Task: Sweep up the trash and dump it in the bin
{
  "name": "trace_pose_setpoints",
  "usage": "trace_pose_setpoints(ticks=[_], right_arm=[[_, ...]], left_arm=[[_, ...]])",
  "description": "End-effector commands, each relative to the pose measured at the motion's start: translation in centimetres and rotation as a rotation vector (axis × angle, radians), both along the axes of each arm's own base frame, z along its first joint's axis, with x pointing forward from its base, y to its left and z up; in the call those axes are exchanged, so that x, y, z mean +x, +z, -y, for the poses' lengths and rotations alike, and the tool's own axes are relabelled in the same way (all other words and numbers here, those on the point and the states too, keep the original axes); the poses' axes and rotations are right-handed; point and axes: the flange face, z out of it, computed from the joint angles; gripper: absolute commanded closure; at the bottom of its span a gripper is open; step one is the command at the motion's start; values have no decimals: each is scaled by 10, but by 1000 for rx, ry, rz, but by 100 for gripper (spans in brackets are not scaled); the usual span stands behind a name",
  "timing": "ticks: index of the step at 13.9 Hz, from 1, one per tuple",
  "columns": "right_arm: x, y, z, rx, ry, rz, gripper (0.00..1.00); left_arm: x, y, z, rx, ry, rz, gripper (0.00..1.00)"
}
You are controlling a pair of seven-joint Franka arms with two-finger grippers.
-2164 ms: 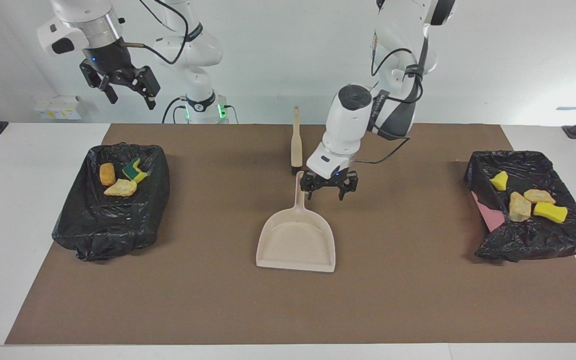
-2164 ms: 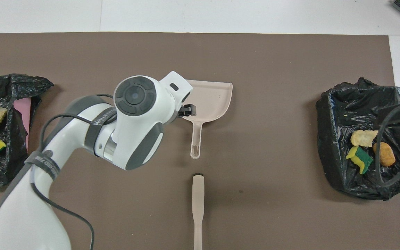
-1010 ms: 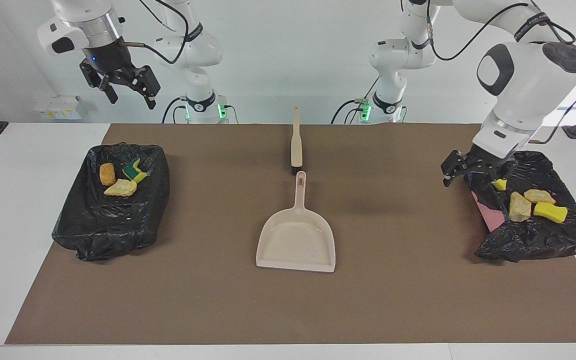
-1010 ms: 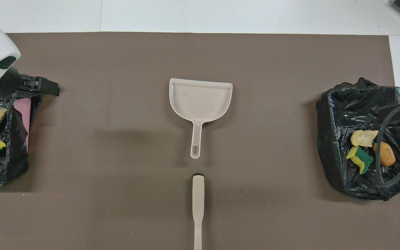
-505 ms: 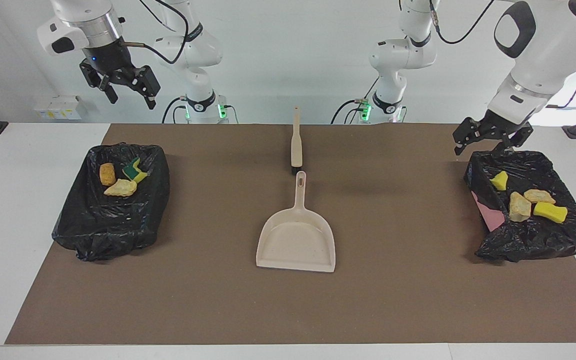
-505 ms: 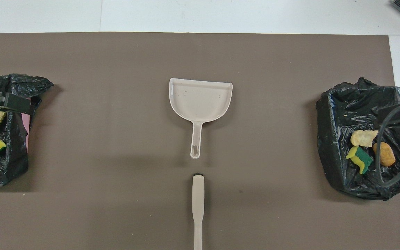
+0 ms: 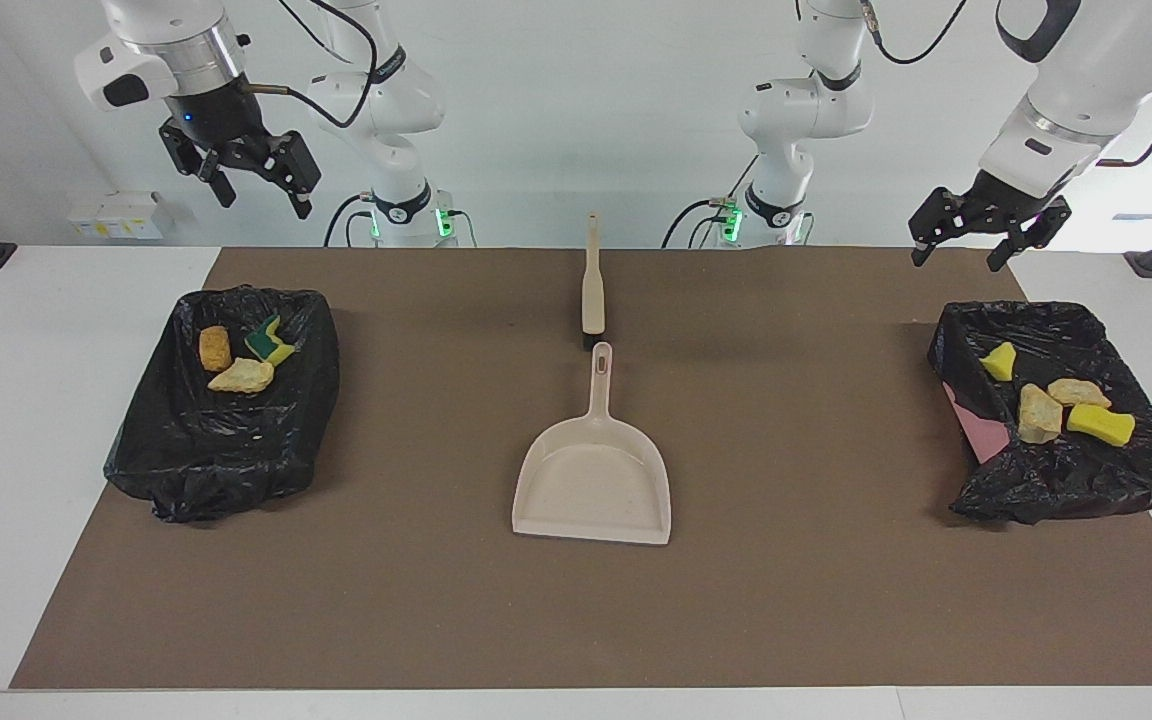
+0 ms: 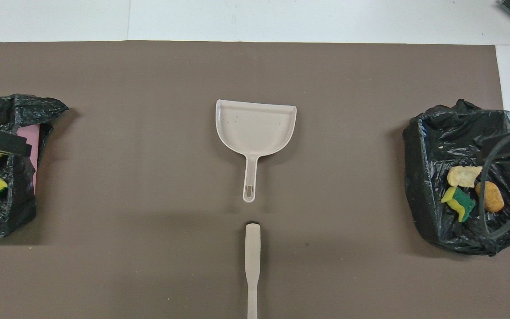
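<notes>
the facing view shows both arms raised: left gripper (image 7: pixel 980 240) and right gripper (image 7: pixel 254 186) hang spread wide, holding nothing. overhead, only the dustpan (image 8: pixel 255 128), brush (image 8: pixel 252 261) and the bins' trash (image 8: pixel 463 189) read clearly.

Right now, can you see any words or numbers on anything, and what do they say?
None can be read.
The left arm has a dark band, but any lettering on it is too small to read.
The dustpan, the brush and both black bin bags show no print.
</notes>
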Motion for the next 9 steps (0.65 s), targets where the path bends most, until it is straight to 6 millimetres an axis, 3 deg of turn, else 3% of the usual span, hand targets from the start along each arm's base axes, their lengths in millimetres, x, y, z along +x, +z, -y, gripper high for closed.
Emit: trace_pose_setpoints(ticks=[1, 9], right_arm=[[-1, 3, 3, 0, 16, 8, 0], [-1, 3, 3, 0, 18, 8, 0]], left_arm=[[-1, 4, -2, 11, -14, -17, 0], [-2, 7, -5, 13, -61, -3, 0]])
